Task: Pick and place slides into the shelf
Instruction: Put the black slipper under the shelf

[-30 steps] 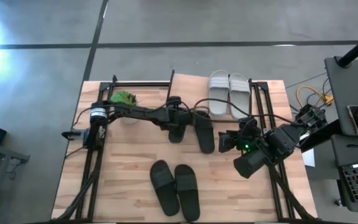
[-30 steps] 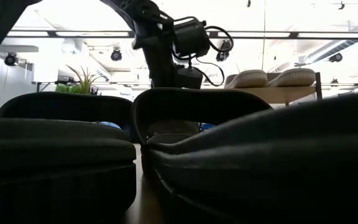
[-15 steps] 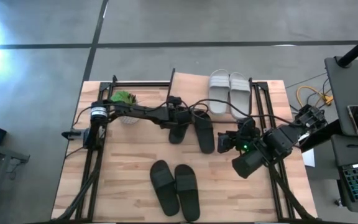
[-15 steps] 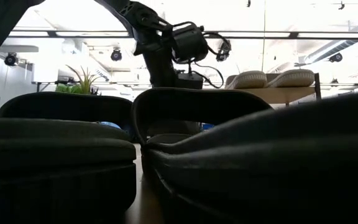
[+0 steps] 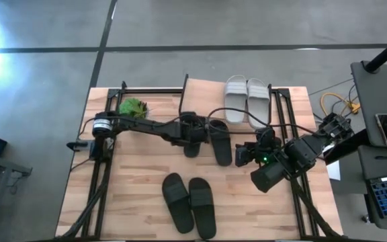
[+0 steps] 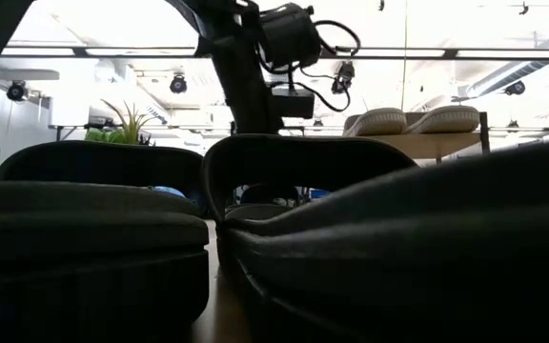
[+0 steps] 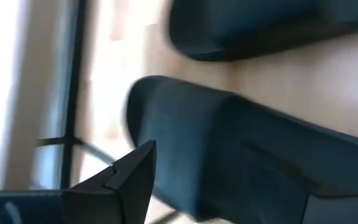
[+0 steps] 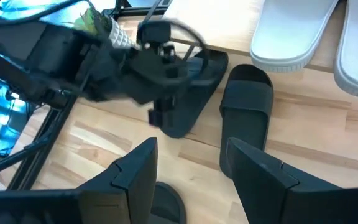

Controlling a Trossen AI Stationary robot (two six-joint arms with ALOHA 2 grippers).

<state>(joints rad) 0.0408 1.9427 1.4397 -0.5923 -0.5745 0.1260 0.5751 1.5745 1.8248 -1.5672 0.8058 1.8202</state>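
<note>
While matte: black rubber slides (image 5: 221, 142)

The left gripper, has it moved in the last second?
Yes. In the low view the left gripper has shifted a little at the same height, with the black slide below.

Overhead view: left gripper (image 5: 192, 129) above a black slide (image 5: 191, 144); two grey slides (image 5: 248, 101) on the shelf (image 5: 203, 87); right gripper (image 5: 242, 153) near the table (image 5: 140, 188) edge.
</note>
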